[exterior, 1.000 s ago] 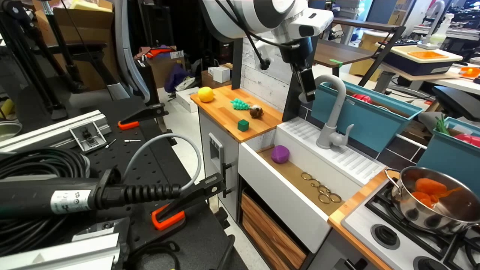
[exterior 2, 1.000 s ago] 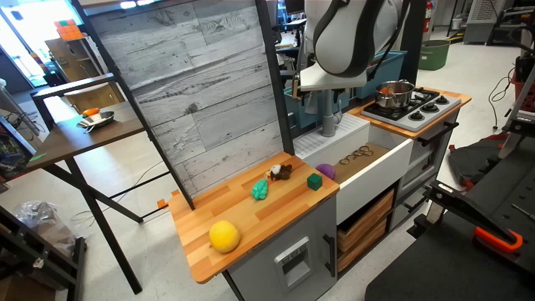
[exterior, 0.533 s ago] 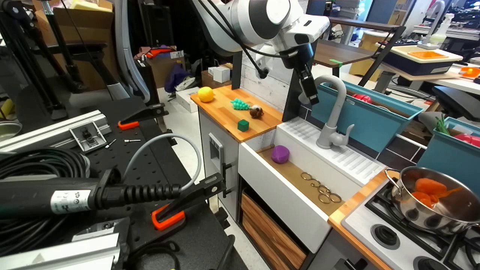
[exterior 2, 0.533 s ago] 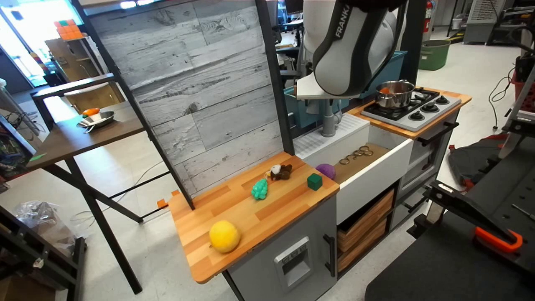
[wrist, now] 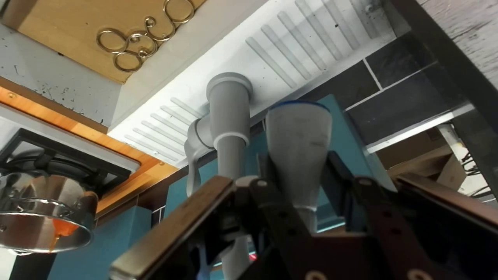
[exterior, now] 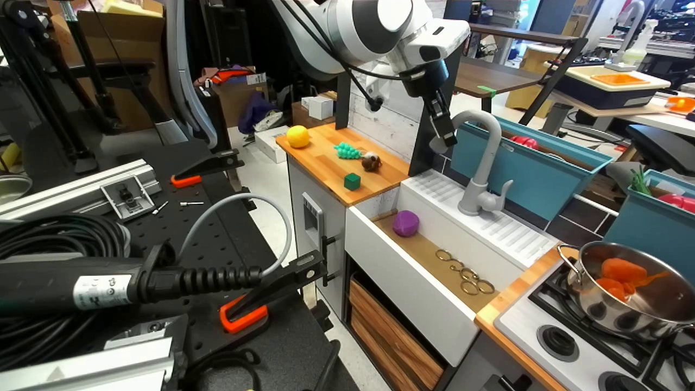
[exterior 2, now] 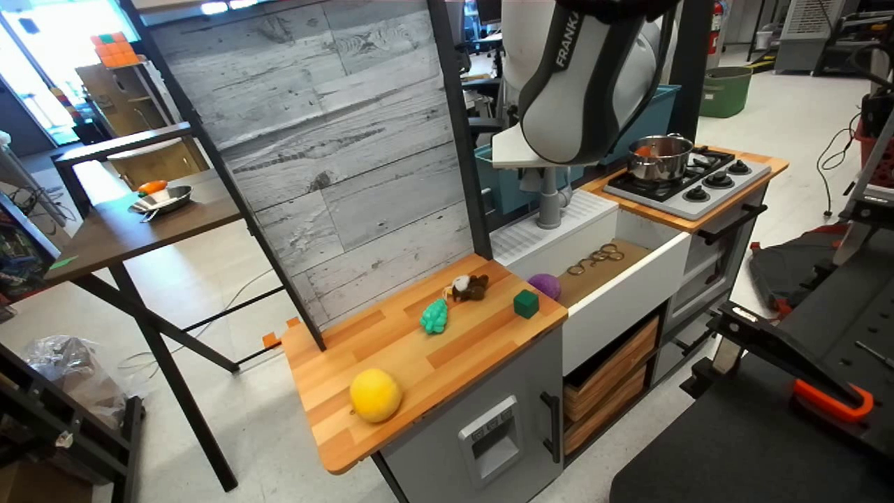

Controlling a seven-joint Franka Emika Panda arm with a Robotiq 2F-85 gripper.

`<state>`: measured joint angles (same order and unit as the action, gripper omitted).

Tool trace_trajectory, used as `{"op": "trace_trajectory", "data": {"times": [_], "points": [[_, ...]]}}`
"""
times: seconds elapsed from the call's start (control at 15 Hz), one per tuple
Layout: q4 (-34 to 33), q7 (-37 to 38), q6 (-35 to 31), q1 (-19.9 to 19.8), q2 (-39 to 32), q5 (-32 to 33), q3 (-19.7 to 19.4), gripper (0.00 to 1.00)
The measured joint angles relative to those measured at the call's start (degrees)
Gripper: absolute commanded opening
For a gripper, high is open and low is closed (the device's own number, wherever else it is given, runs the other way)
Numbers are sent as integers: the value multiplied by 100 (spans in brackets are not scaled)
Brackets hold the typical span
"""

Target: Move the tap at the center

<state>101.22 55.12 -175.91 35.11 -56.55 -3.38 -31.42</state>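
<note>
Seems to be at the turning step, apparently clasping the spout (wrist: pixel 297 136) of the upright tap (exterior: pixel 487 157) in the gripper (wrist: pixel 300 167), judging from no visible gap on either flank in the wrist view. Has the tap's base on the white ledge (exterior: pixel 434 187) behind the sink (exterior: pixel 410 290) and the spout pointing toward the wooden counter (exterior: pixel 326 152), seemingly not out over the basin's middle. Calls next for a slow, level arc about that base under a steady grip, bringing the spout round toward the sink's centre, and only then for release.
</note>
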Motion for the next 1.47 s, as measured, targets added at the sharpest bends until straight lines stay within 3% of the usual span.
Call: {"op": "trace_trajectory", "data": {"times": [0.27, 0.47, 1.13, 1.2, 1.33, 1.47], "points": [[461, -361, 168, -28, 278, 4, -56, 11], [813, -1048, 403, -384, 636, 101, 71, 11], [524, -3911, 822, -2873, 1169, 492, 2161, 13], [502, -4087, 866, -3112, 1189, 538, 2387, 60], [492, -4375, 929, -3535, 1228, 609, 2785, 62], [598, -4611, 1133, -3863, 1369, 644, 3101, 76]]}}
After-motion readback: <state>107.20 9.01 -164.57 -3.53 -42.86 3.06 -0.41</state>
